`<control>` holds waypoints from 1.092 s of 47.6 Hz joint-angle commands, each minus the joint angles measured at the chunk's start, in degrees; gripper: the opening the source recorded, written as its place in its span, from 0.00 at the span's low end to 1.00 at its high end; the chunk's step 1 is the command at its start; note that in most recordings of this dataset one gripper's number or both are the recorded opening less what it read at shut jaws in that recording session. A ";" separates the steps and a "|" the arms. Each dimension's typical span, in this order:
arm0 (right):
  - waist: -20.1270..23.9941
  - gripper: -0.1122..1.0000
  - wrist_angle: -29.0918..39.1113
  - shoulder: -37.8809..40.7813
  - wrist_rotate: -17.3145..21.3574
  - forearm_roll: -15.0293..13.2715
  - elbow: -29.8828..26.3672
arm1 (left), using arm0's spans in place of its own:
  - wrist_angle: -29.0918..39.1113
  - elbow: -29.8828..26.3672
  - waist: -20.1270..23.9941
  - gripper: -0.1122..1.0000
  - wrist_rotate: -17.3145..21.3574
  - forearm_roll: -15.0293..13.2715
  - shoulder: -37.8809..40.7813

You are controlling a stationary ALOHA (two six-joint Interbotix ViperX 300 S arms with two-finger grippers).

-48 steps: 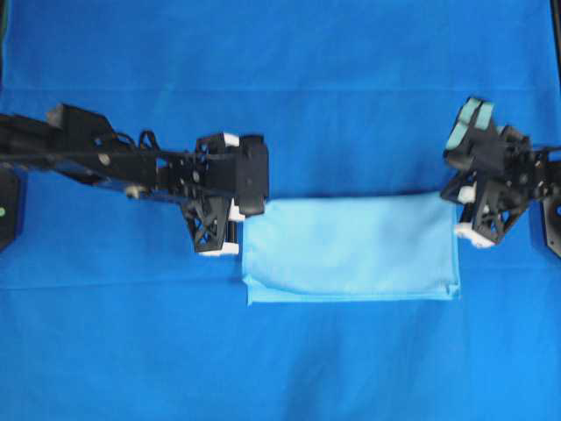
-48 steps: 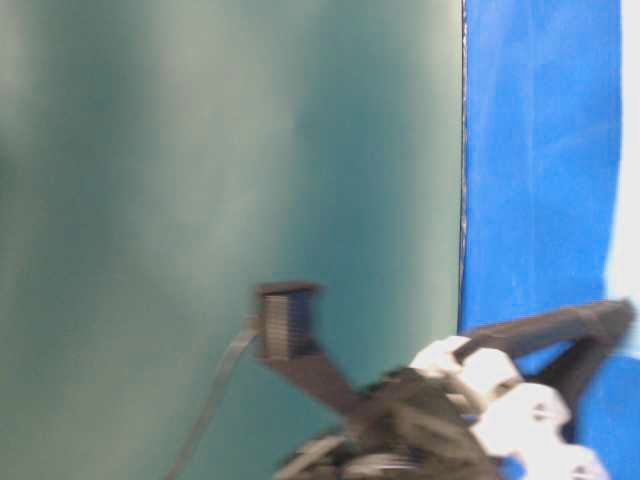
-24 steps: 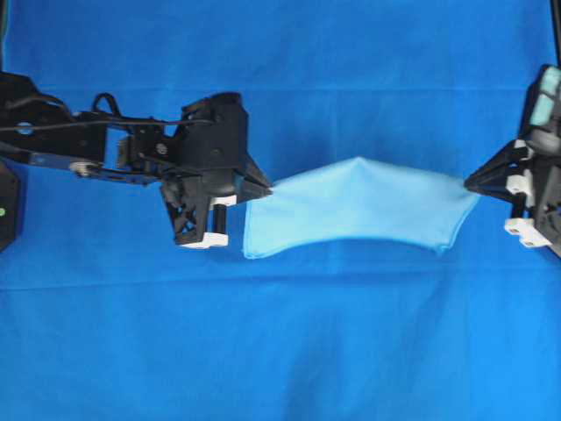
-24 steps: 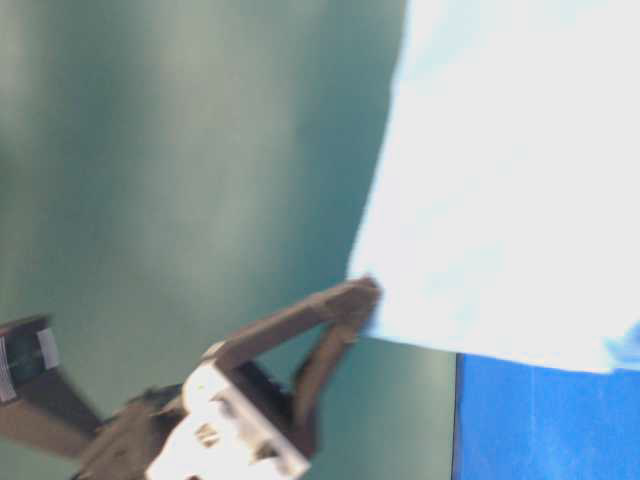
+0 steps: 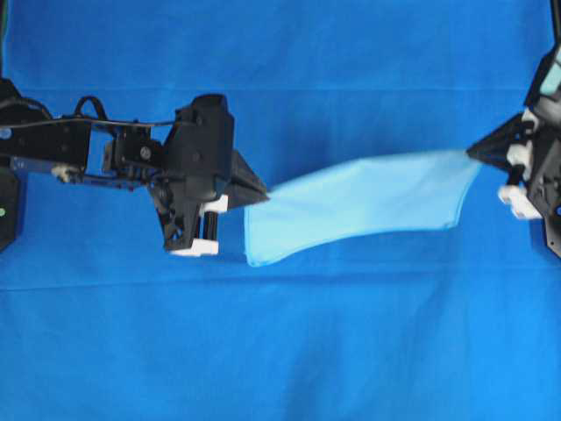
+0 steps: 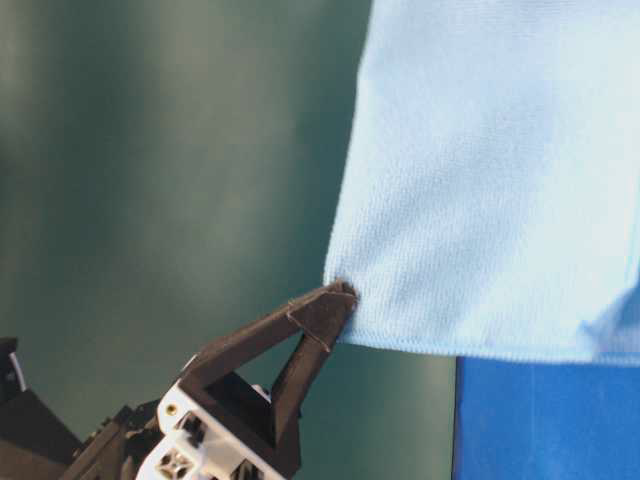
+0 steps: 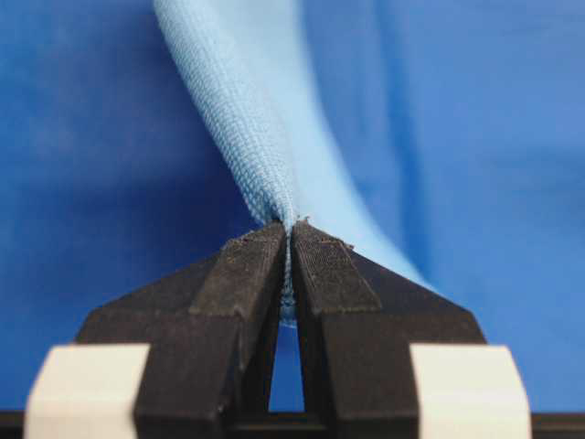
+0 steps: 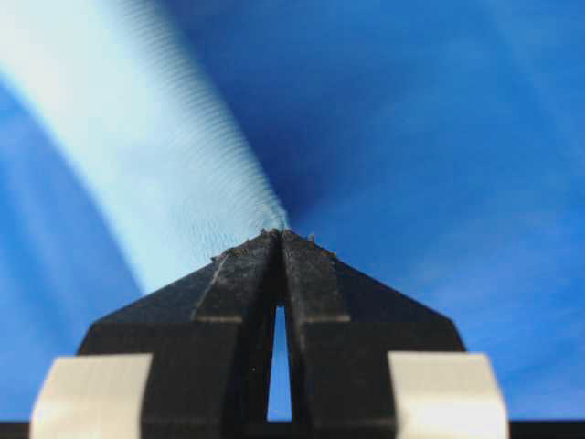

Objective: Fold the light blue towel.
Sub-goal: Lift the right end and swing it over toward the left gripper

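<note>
Light blue towel (image 5: 359,203): plain pale sky-blue, fine woven texture; table covering (image 5: 280,351) beneath the towel: uniform royal blue; left gripper (image 5: 263,189) and right gripper (image 5: 473,151): black fingers with white mounts.

No legible text, label, brand, number or sign appears in any view; all visible surfaces, cloth and hardware alike, carry no readable marking.
</note>
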 commanded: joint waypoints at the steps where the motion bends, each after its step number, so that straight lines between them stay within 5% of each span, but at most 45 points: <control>1: -3.96 0.11 -1.41 1.14 0.79 -3.60 -1.49 | -5.54 -0.26 -2.11 0.12 0.00 -0.09 -0.09; 20: -17.58 0.11 -14.94 11.25 0.53 -12.92 -7.29 | -22.59 -7.29 -6.86 0.12 1.49 -0.09 12.22; 33: -18.72 0.11 -20.30 21.71 0.35 -15.03 -14.77 | -22.59 -16.79 -8.61 0.12 7.65 0.00 18.28; 52: -18.98 0.11 -19.78 24.43 0.35 -15.38 -16.70 | -23.29 -20.65 -8.53 0.12 8.17 -0.09 21.80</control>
